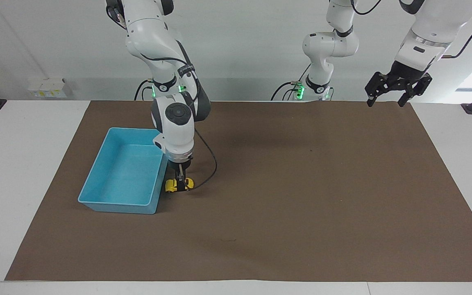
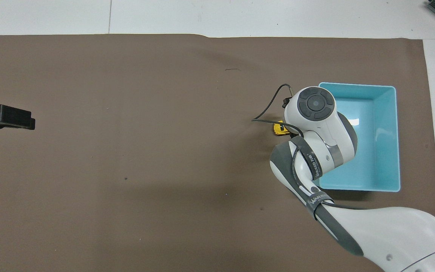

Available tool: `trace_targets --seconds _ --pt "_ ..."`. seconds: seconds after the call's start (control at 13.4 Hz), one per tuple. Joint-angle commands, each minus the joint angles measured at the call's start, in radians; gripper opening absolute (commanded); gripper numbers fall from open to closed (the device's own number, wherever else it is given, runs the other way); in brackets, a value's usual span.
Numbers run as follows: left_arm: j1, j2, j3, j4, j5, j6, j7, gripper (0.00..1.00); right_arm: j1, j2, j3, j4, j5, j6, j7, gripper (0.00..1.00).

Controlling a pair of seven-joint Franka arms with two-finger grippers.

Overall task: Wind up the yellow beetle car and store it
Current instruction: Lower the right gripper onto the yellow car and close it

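The yellow beetle car [image 1: 171, 186] stands on the brown mat right beside the blue bin [image 1: 115, 201], on its side toward the left arm's end. My right gripper [image 1: 180, 184] points straight down and is lowered onto the car's middle, open, a dark finger crossing the yellow body. From overhead only a sliver of the car [image 2: 278, 129] shows beside the right arm's wrist, which hides the gripper. My left gripper [image 1: 398, 89] hangs open and empty high over the mat's corner by its own base; its tip [image 2: 8, 117] shows at the overhead view's edge.
The blue bin [image 2: 357, 85] holds nothing that I can see. A black cable [image 1: 209, 166] loops from the right wrist out and back to the gripper. The brown mat [image 1: 301, 205] covers most of the white table.
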Motion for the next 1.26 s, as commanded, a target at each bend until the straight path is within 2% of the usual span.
trace_targets --seconds 0.0,0.6,0.67,0.89,0.97,1.19 --pt "0.010 -0.017 -0.007 0.008 0.006 -0.009 0.002 1.00 -0.010 -0.010 0.008 -0.034 -0.063 0.030 0.034 1.00" --pt "0.010 -0.020 -0.008 0.005 0.009 -0.024 0.010 1.00 -0.017 -0.002 0.008 -0.068 -0.066 0.097 0.045 0.99" --pt "0.010 -0.020 -0.010 0.005 0.009 -0.023 0.010 1.00 -0.019 -0.007 0.008 -0.085 -0.065 0.100 0.043 0.87" --pt "0.012 -0.022 -0.008 0.002 0.008 -0.023 0.010 1.00 -0.020 -0.010 0.008 -0.094 -0.065 0.100 0.040 0.30" --pt "0.017 -0.022 -0.010 0.000 0.009 -0.023 0.010 1.00 -0.020 -0.010 0.008 -0.092 -0.065 0.100 0.036 0.00" --pt "0.018 -0.023 -0.008 -0.004 0.009 -0.023 0.010 1.00 -0.002 -0.005 0.008 -0.062 -0.065 0.073 0.019 0.00"
